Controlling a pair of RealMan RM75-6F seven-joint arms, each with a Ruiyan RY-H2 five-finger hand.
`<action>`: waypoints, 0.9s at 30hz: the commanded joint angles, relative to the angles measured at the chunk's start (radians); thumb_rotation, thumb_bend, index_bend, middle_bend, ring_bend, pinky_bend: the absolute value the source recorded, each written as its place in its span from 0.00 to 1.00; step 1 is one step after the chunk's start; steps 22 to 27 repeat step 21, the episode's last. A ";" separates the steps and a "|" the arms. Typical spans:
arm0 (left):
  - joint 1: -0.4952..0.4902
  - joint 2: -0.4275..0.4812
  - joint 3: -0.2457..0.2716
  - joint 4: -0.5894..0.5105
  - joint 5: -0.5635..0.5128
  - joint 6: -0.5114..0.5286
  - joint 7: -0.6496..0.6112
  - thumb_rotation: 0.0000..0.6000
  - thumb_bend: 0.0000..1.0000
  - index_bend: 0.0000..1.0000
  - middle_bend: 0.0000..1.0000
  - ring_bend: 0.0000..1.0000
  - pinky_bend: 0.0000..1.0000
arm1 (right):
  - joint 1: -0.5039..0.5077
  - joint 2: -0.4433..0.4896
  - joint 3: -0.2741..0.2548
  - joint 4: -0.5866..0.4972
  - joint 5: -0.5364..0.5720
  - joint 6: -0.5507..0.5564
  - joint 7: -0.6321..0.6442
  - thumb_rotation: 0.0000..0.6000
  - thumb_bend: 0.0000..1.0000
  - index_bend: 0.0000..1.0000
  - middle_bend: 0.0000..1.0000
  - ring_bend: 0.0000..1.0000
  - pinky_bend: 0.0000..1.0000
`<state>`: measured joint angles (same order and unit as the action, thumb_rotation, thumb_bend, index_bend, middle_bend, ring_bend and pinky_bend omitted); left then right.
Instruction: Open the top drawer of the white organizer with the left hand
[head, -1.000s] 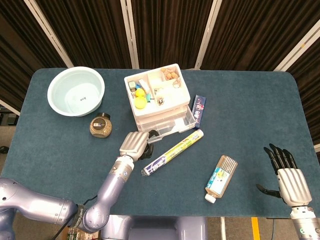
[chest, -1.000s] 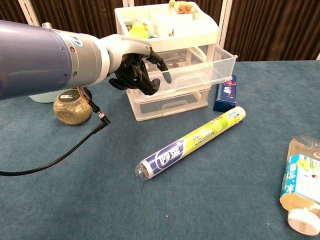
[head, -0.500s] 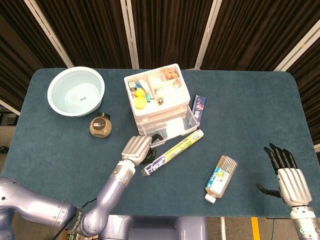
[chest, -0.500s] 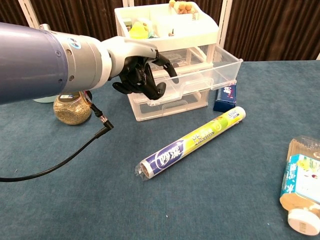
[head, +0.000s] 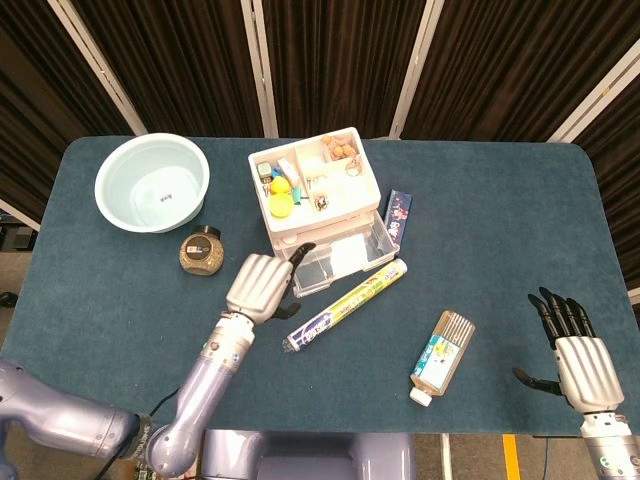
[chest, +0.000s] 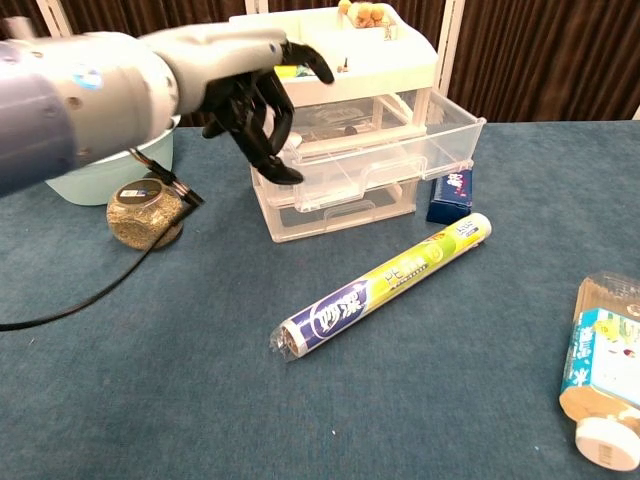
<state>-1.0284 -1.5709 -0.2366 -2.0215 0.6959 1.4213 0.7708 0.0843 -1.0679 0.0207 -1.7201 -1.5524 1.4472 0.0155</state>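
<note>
Head view shows the white organizer at the table's rear centre, its top drawer pulled out toward the front. Just beside the drawer's front corner, the left hand hovers with fingers spread, gripping nothing. Right hand rests open, far right.

organizer: white plastic organizer, upper middle of the frame, open tray on top filled with small items
top drawer: clear top drawer pulled well out toward the lower right, level, a white flat item inside
lower drawer: clear, pushed in
</note>
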 joint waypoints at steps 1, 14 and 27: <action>0.103 0.103 0.185 -0.049 0.267 0.107 0.019 1.00 0.08 0.12 0.31 0.27 0.45 | 0.000 0.001 0.002 0.002 0.002 0.002 0.000 1.00 0.07 0.00 0.00 0.00 0.00; 0.507 0.355 0.597 0.084 0.678 0.344 -0.218 1.00 0.00 0.01 0.00 0.00 0.07 | -0.004 -0.021 0.023 0.042 0.013 0.034 -0.104 1.00 0.07 0.00 0.00 0.00 0.00; 0.677 0.342 0.618 0.341 0.768 0.422 -0.414 1.00 0.00 0.00 0.00 0.00 0.06 | -0.016 -0.055 0.021 0.071 -0.012 0.073 -0.170 1.00 0.07 0.00 0.00 0.00 0.00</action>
